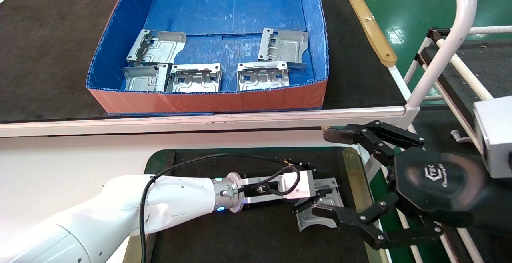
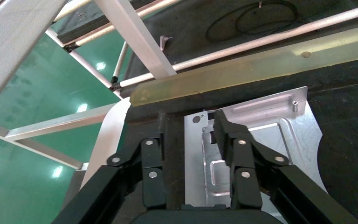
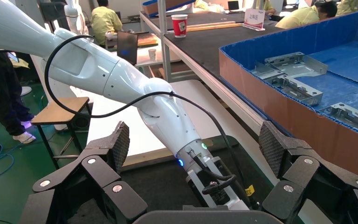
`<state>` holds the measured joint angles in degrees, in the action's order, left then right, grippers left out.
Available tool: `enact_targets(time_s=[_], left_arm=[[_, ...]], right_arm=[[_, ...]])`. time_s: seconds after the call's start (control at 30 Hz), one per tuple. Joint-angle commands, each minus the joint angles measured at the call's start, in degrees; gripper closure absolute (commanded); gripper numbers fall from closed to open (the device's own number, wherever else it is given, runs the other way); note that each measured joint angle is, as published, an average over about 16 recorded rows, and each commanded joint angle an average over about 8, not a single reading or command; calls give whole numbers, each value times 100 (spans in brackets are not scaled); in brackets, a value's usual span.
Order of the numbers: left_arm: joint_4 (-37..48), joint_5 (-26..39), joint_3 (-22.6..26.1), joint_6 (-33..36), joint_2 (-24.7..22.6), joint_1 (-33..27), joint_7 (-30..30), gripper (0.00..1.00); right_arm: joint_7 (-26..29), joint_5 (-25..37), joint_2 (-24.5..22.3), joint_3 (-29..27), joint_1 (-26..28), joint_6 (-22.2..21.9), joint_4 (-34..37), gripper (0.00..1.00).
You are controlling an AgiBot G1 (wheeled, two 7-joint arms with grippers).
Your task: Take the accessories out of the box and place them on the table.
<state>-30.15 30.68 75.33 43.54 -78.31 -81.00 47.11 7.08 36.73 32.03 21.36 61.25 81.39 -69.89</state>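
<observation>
Large black bench surface point(image 1: 48, 47) edged by a white rail, carrying the box point(image 1: 208, 101), a shallow blue tray with an orange-red front wall, near the rail. Below the rail, the table point(image 1: 260, 235): dark matted surface set in a green rounded-corner rim, with a brass-coloured strip point(image 1: 354, 191) along its right side. White left arm reaching across the table from the lower left, its left gripper point(image 1: 316, 205) low over the mat near the strip. Right gripper point(image 1: 352, 175) hovering just right of the table, beside the left gripper, jaws spread wide and empty. Inside the box, five accessories point(image 1: 194, 78): three in a row against the front wall, two farther back, one on the left point(image 1: 157, 47) and one on the right point(image 1: 284, 46). Sixth plate point(image 2: 279, 140) lying flat on the table beside the strip, with the left gripper's jaws parted above it, both fingers point(image 2: 235, 149) over the plate; contact with the plate cannot be told.
</observation>
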Motion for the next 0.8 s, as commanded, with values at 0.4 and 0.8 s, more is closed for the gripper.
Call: enact_targets(time_s=[0.4,0.8], left_arm=[[-323,106,-453,326,327,142,-424,0],[-1190,324,-1634,1165,1190,531,-1581,0]], right_arm=[[0,0,0,0,0,0,0,0],[0,0,0,0,0,0,0,0]])
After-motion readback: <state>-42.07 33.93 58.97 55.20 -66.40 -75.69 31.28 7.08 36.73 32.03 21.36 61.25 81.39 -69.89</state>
